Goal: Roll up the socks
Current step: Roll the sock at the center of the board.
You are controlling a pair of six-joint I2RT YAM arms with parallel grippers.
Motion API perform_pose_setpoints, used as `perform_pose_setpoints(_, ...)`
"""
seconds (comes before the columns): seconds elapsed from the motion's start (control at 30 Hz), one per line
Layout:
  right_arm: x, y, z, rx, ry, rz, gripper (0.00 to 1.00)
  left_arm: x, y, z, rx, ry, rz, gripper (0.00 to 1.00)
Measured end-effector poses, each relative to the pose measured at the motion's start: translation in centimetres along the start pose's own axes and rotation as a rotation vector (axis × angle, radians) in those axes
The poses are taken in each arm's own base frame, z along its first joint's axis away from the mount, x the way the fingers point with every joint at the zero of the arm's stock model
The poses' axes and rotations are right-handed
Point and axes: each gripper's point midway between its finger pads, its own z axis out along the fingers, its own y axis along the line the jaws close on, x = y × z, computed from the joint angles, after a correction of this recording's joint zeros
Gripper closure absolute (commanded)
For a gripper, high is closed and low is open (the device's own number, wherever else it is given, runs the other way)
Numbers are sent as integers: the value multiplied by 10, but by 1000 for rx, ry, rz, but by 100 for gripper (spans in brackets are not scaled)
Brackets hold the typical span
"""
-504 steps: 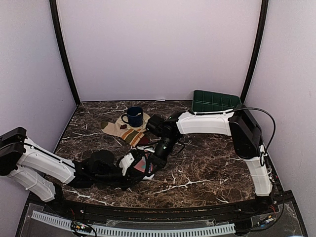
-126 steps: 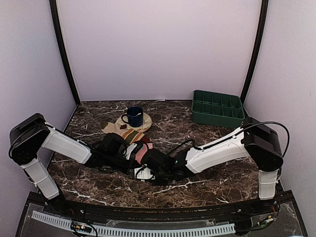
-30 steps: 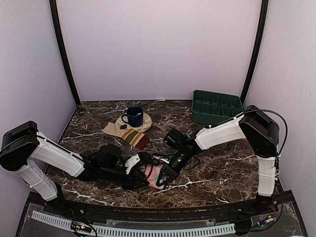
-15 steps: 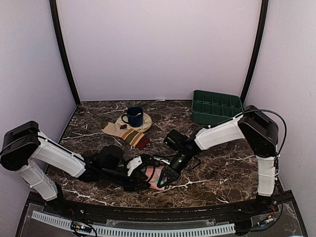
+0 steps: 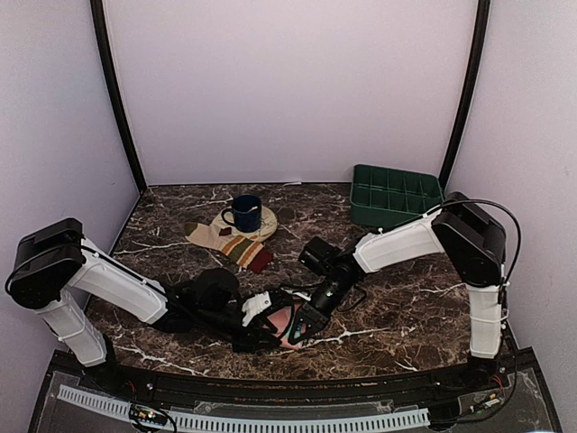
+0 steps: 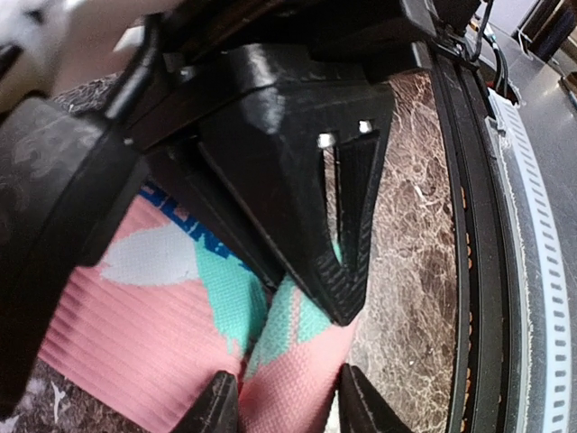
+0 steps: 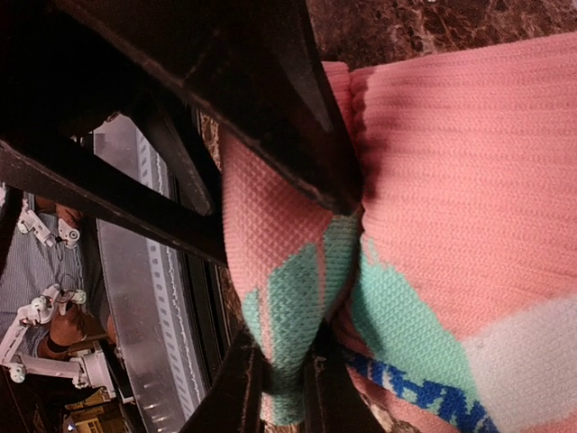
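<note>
The pink sock (image 5: 287,327) with mint patches lies bunched at the table's near middle, between both grippers. My right gripper (image 5: 303,327) is shut on a mint-and-pink fold of the pink sock (image 7: 297,298), pinched thin between its fingers (image 7: 242,383). My left gripper (image 6: 288,404) comes in from the left, with a raised pink fold of the sock (image 6: 288,379) filling the gap between its fingertips. The right gripper's black fingers (image 6: 347,225) press on the same fold just ahead. The cream striped sock (image 5: 236,244) lies flat farther back, apart from both grippers.
A dark blue mug (image 5: 243,213) stands on a round tan coaster (image 5: 264,219) beside the striped sock's cuff. A green compartment tray (image 5: 397,197) sits at the back right. The table's black front rail (image 6: 478,271) runs close by the pink sock.
The left arm has pushed rightward onto the pink sock, and its jaws have widened around the fold. The right gripper has moved down and across to where it now pinches the sock.
</note>
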Motion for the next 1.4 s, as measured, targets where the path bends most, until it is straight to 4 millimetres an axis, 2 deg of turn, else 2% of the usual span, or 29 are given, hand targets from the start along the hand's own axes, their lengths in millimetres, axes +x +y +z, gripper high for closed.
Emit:
perform_pose_setpoints(0.23, 1, -2, 0, -2, 5, 2, 96, 3, 0, 6, -7, 42, 5, 74)
perform_pose_setpoints(0.33, 1, -2, 0, 1, 6, 3, 96, 3, 0, 6, -10, 54, 1, 85)
perform_pose_setpoints(0.43, 1, -3, -1, 8, 9, 6, 89, 4, 0, 6, -10, 64, -1, 93)
perform_pose_setpoints(0.53, 1, -4, -1, 18, 10, 11, 83, 4, 0, 7, -9, 76, -9, 97)
perform_pose_setpoints(0.77, 0, -7, -2, 41, 1, 43, 72, 4, -3, 8, 7, 87, -33, 99)
perform_pose_setpoints(0.97, 4, -9, -9, 59, -38, 65, 69, 1, -6, 12, 33, 94, -51, 99)
perform_pose_setpoints(1.4, 26, -20, -28, 103, -132, 148, 68, 1, -10, 14, 78, 111, -86, 100)
